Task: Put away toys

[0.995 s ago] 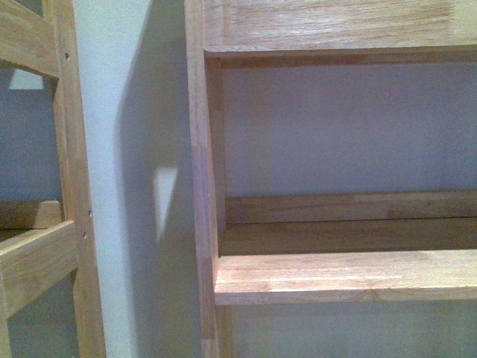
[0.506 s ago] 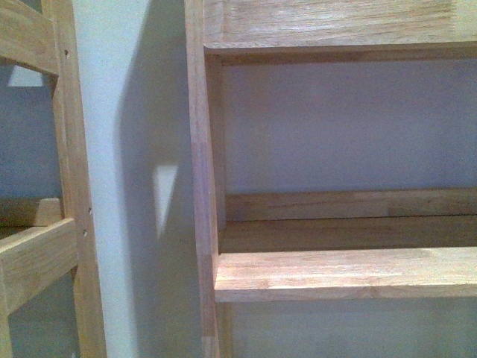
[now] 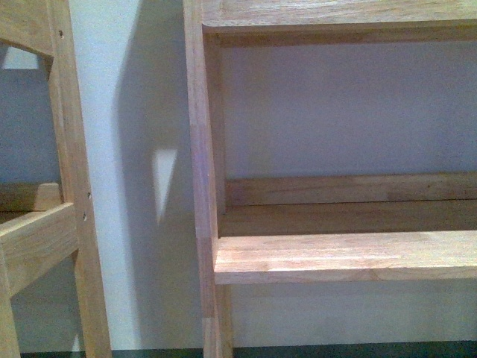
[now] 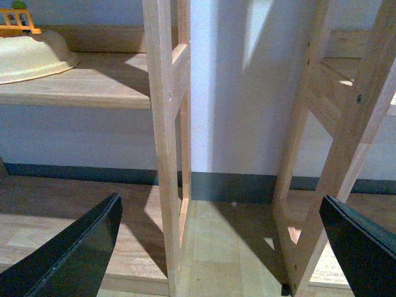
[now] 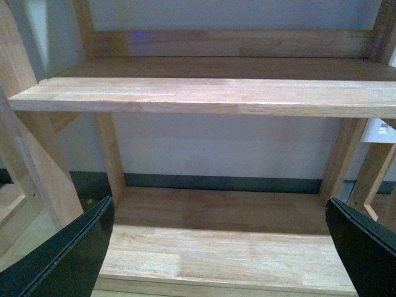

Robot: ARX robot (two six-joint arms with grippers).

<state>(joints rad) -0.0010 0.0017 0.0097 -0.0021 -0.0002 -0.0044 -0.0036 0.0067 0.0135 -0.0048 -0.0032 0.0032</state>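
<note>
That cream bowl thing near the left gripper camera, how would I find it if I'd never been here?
Start at the wooden shelf unit in the left wrist view and follow its upper shelf board away from the post. The cream bowl rests on that board, cut off by the picture's edge. It is pale, smooth and rounded, unlike the small orange-yellow fence-like piece behind it.

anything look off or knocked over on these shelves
Nothing stands out. The wooden shelf ahead is level and bare, the cream bowl-like item in the left wrist view sits flat on its board, and both claws are open with nothing between them.
</note>
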